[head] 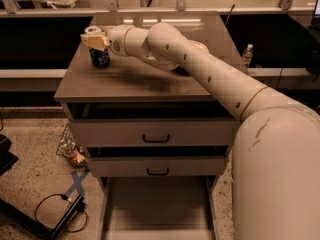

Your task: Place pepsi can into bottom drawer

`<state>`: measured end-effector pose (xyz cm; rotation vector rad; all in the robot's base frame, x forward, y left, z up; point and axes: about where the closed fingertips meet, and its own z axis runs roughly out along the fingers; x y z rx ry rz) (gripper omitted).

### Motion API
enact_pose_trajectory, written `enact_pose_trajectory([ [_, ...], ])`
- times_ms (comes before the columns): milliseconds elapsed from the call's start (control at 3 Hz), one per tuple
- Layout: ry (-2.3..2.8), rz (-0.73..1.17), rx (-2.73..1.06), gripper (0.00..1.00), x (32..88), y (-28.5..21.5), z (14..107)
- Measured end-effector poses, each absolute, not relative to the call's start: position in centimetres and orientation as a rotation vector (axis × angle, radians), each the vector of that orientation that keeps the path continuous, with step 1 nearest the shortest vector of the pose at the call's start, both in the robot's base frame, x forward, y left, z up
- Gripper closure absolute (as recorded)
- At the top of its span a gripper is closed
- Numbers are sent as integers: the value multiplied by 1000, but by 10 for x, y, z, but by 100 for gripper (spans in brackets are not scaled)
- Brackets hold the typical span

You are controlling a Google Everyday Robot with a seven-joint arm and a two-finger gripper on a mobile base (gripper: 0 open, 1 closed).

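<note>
While gripper (95,40) tops pepsi can (100,59), upper drawers (155,133) overhang bottom drawer (157,209).

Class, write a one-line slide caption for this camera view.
Gripper at the pepsi can on the cabinet top, with the bottom drawer open below.

A brown-topped cabinet (150,79) is set on a speckled floor (35,176) — strip light is reflected along its rear edge. Left of the cabinet, a blue tape cross (77,184) and a black cable (52,211) are seen on the floor. Behind the cabinet a pale ledge (30,74) is backed by dark recesses. The gripper (95,40) is held over the cabinet's rear left corner.
</note>
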<state>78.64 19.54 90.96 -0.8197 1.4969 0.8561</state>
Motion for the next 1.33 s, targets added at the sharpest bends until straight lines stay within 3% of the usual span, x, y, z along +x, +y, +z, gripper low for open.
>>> enact_pose_trajectory([
  [333, 1496, 860, -823, 95, 785, 198, 909],
  [667, 1496, 862, -824, 100, 785, 200, 909],
  [1333, 1469, 875, -835, 100, 786, 195, 934],
])
